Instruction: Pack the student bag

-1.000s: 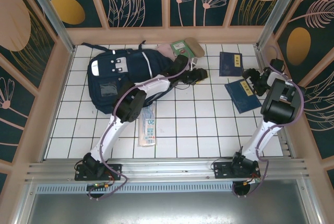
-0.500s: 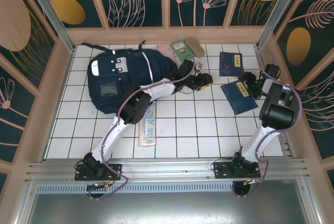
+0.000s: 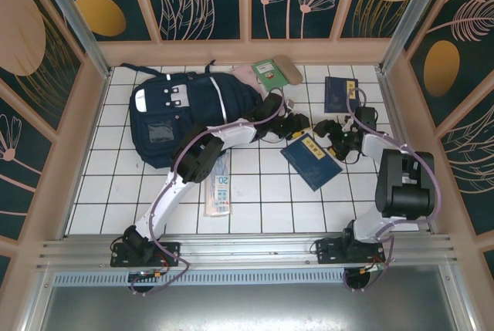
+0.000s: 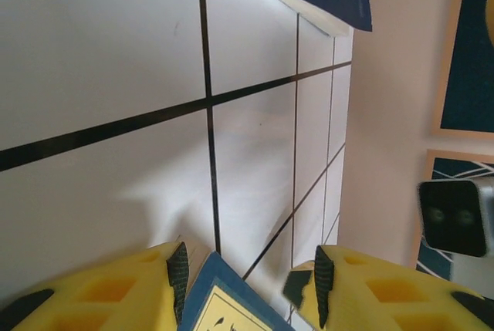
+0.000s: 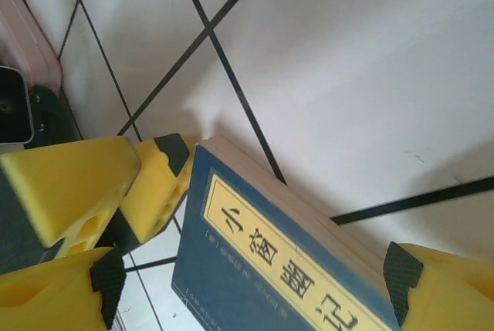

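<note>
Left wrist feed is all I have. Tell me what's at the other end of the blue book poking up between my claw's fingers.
Observer: The right claw straddles that same blue book, with one fingertip on each side of it.
Operator: Give me the student bag's position.
Observer: The student bag lies flat, to the left of the left claw.
Operator: Say what sits by the bag.
Observer: A green book lies at the bag's right end, toward the back wall.
</note>
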Controlling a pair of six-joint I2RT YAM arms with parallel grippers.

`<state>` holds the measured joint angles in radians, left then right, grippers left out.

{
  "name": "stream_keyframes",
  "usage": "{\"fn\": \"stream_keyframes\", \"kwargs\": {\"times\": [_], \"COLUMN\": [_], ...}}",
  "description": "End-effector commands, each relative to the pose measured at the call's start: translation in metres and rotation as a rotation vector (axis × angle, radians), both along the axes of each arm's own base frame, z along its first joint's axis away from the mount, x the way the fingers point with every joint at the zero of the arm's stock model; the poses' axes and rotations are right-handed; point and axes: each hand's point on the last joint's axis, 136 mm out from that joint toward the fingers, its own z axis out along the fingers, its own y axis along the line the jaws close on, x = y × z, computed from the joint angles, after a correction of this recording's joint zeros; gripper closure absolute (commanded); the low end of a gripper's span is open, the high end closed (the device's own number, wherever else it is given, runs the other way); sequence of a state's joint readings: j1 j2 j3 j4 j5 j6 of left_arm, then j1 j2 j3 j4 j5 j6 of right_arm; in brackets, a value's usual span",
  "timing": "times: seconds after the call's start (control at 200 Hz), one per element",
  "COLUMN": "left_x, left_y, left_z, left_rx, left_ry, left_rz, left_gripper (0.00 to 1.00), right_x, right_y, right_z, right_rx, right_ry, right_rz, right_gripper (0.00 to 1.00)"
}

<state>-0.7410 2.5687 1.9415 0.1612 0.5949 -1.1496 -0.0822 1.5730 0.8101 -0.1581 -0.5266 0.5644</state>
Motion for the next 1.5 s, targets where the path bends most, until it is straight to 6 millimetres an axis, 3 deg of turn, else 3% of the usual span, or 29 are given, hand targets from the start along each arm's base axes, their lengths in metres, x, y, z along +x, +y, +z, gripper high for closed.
{"fn": "stream_keyframes", "kwargs": {"times": [0.0,0.165,0.3,0.4,0.525,0.666,0.786,0.951,1.146,1.321,1.496], "left_x": [0.018,0.036,0.026,0.007,-0.016,-0.038,-0.057,-0.075,-0.092,-0.089,-0.082], "left_y": [0.020,0.064,0.089,0.099,0.119,0.136,0.146,0.149,0.124,0.118,0.133], "left_z": [0.032,0.072,0.083,0.079,0.074,0.056,0.043,0.027,0.015,0.010,0.013], "left_rx": [0.059,0.109,0.115,0.128,0.158,0.215,0.239,0.267,0.270,0.297,0.432], "left_ry": [-0.081,-0.165,-0.155,-0.115,-0.059,0.016,0.049,0.076,0.095,0.103,-0.001], "left_rz": [0.022,0.100,0.129,0.114,0.137,0.139,0.132,0.108,0.009,-0.020,-0.057], "left_gripper": [0.50,0.50,0.49,0.49,0.48,0.47,0.47,0.47,0.47,0.47,0.47], "right_x": [-0.008,-0.022,-0.037,-0.049,-0.064,-0.077,-0.087,-0.090,-0.079,-0.069,-0.062], "right_y": [-0.018,-0.020,-0.017,-0.004,0.018,0.043,0.062,0.059,0.042,0.054,0.060], "right_z": [0.008,-0.005,-0.019,-0.019,-0.004,0.011,0.009,-0.001,-0.006,-0.010,-0.016], "right_rx": [-0.094,-0.096,-0.086,-0.040,0.001,0.045,0.077,0.042,-0.073,-0.024,-0.037], "right_ry": [-0.008,0.017,0.050,0.068,0.051,0.018,0.017,0.007,-0.024,-0.024,0.017], "right_rz": [-0.065,-0.101,-0.101,-0.064,-0.001,0.061,0.111,0.104,0.063,0.107,0.192], "right_gripper": [0.11,0.11,0.11,0.11,0.11,0.10,0.10,0.11,0.12,0.15,0.22]}}
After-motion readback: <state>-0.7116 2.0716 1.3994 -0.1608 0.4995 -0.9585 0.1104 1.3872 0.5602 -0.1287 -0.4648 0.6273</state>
